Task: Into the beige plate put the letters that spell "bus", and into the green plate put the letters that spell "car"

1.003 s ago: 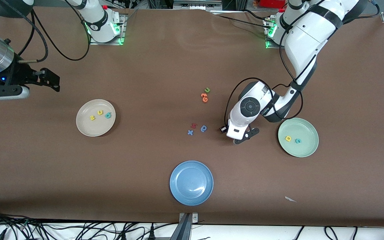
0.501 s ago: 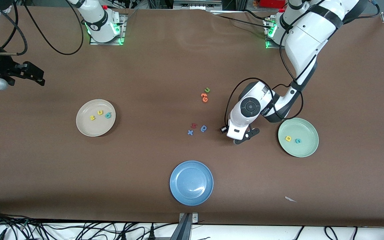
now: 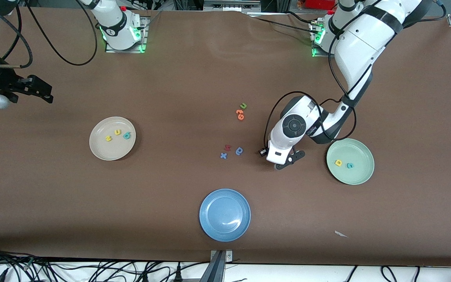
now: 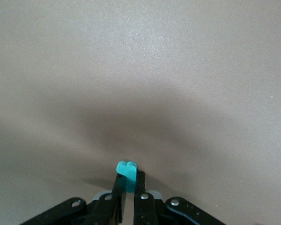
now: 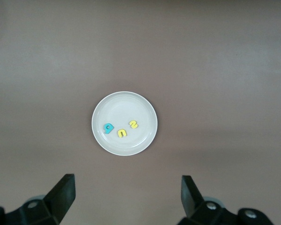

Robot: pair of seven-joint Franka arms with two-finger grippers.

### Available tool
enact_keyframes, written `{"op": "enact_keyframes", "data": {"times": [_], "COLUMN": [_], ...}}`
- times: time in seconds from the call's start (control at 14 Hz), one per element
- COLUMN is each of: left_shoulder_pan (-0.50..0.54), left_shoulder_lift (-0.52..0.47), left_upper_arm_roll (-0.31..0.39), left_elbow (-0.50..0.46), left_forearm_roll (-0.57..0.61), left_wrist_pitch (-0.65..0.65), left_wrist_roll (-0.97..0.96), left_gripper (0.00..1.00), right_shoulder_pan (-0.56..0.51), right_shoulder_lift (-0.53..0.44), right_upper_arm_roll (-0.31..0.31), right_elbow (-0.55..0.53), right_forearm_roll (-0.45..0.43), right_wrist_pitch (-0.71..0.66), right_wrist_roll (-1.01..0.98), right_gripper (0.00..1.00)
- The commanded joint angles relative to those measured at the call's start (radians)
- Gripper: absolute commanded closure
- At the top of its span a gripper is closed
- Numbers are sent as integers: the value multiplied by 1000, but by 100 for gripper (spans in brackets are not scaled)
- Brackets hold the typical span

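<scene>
- Pinching a teal letter (image 4: 127,169), the left gripper (image 3: 279,163) sits low at the table (image 3: 170,78), its fingers (image 4: 117,187) closed on the piece; the letter's shape cannot be read from the wrist view. Front view puts this gripper between the loose letters mid-table and the green plate (image 3: 360,176).
- Green plate, toward the left arm's end: holds a yellow "a" (image 3: 338,163) and a teal "c" (image 3: 350,165), side by side, apart.
- Beige plate (image 3: 100,150), toward the right arm's end: holds a yellow "s" (image 3: 109,138), yellow "u" (image 3: 117,132) and teal "b" (image 3: 127,136) in a short row. Same three seen in the right wrist view, plate (image 5: 145,110) centred below that camera.
- Right gripper (image 3: 47,92): up in the air over bare table near the right arm's end, fingers (image 5: 63,192) spread wide, nothing between them. Arm waiting.
- Loose on the table mid-way: green "u" (image 3: 243,105) just beside orange letters (image 3: 240,114); nearer the camera, a red letter (image 3: 227,147), a blue "x" (image 3: 223,156) and a blue round letter (image 3: 239,150), close together.
- Blue plate (image 3: 210,219): nearest the camera, mid-table, nothing in it.
</scene>
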State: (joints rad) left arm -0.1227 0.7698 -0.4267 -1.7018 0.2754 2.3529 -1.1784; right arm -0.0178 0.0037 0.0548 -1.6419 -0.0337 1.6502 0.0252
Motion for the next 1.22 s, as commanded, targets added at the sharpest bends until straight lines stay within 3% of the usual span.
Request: {"op": "enact_keyframes", "data": {"times": [0.0,0.43,0.93,1.15], "left_shoulder_pan": [-6,24,236,319], "left_shoulder_lift": [19,-10,-107,-121], "left_upper_arm_roll": [13,9,8,9], "left_elbow": [22,122,108,85], "left_forearm_roll": [14,14,13,18], "left_wrist_pitch": [-12,-199,-345,-348], "left_wrist_roll": [17,118,572,725], "left_gripper": [96,99,99,98], "right_shoulder_pan": [16,21,24,24], "right_shoulder_lift": [-10,4,5,7], "right_upper_arm_roll": [-36,-30,-29,-29], "right_elbow": [4,7,14,14], "right_forearm_roll": [31,64,49,49], "right_wrist_pitch": [-7,2,-4,-4], "right_wrist_roll": [5,4,-1,-1], "right_gripper": [0,0,0,0]}}
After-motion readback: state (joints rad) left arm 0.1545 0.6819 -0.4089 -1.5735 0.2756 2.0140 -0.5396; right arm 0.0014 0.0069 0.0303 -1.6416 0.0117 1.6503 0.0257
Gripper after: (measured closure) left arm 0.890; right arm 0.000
